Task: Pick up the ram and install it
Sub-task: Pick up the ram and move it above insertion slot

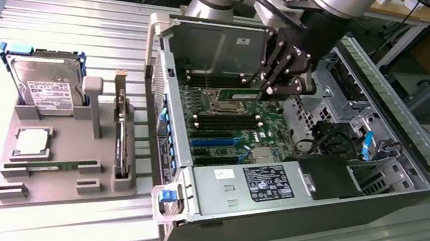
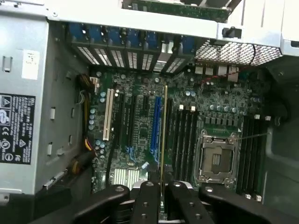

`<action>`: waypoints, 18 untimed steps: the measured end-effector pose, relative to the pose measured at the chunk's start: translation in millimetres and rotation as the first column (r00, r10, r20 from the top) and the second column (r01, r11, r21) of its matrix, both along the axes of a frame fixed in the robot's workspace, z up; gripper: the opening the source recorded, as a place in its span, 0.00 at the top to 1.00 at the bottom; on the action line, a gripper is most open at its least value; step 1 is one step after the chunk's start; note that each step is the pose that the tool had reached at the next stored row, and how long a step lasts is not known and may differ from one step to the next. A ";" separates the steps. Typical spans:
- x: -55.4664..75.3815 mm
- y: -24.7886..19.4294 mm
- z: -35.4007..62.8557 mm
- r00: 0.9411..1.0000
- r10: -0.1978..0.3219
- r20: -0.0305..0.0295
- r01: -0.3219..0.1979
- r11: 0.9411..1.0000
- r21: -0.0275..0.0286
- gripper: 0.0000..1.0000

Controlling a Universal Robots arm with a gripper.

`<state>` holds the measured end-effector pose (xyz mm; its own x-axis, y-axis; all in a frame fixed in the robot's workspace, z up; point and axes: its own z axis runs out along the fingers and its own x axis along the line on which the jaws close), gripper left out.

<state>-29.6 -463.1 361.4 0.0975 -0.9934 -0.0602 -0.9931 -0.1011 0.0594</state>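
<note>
My gripper [image 1: 276,86] reaches down into the open computer case [image 1: 375,189] and is shut on the ram [image 1: 234,91], a thin green stick held on edge above the motherboard [image 1: 235,133]. In the wrist view the ram [image 2: 163,135] appears edge-on, running out from between my gripper [image 2: 162,198] over the board. It hangs beside a bank of black memory slots [image 2: 184,140] and close to the blue slot [image 2: 156,126]. I cannot tell whether the stick touches the board. The open processor socket [image 2: 217,158] lies just past those slots.
A grey parts tray [image 1: 59,190] sits at the exterior view's left, holding a hard drive [image 1: 45,87], a silver processor [image 1: 31,141], another green stick [image 1: 54,167] and an upright expansion card [image 1: 120,138]. Case walls, drive cage [image 1: 340,139] and cables crowd the gripper.
</note>
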 end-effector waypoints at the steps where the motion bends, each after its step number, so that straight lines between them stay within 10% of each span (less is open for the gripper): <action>1: 1.1 1.8 -2.2 1.000 -0.002 0.000 0.002 1.000 0.000 0.86; 7: 1.8 8.1 -24.0 0.996 -0.091 0.000 0.091 0.996 0.000 0.86; 9: 2.0 21.2 -29.7 0.996 -0.091 0.000 0.091 0.996 0.000 0.86; 10: 3.7 35.7 -32.3 0.996 -0.091 0.000 0.091 0.996 0.000 0.86; 13: 6.8 47.5 -26.2 0.996 -0.091 -0.021 0.091 0.996 -0.019 0.86; 18: 6.7 48.9 -26.2 0.996 -0.091 -0.021 0.091 0.996 -0.019 0.86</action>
<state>-22.9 -414.1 335.2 0.0054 -0.9990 -0.0437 -0.9966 -0.0090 0.0824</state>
